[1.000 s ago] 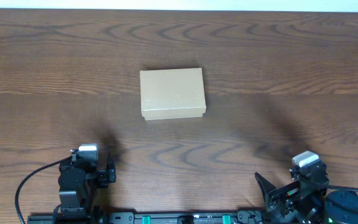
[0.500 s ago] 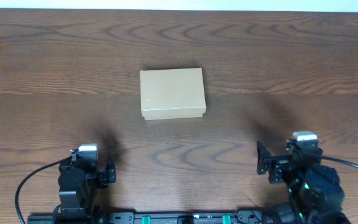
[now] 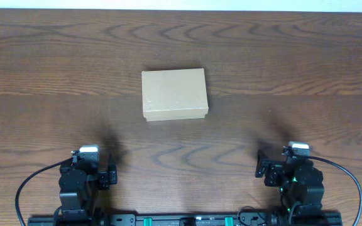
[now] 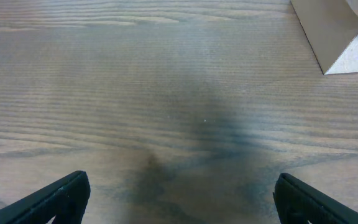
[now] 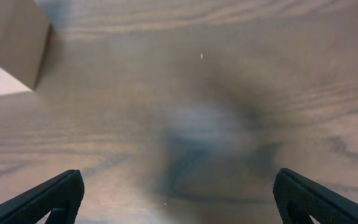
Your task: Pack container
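Wooden table (image 3: 294, 63), container (image 3: 174, 94) well ahead, left end effector (image 4: 179, 186), right end effector (image 5: 178, 183) both released

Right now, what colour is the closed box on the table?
Plain tan-brown cardboard box, unprinted; clearest in the overhead view.

Your overhead camera looks straight down on the table (image 3: 43, 63) from well above. Both wrist cameras sit low and close to the wood, facing forward; each shares one corner of the container (image 3: 173, 94) with it.
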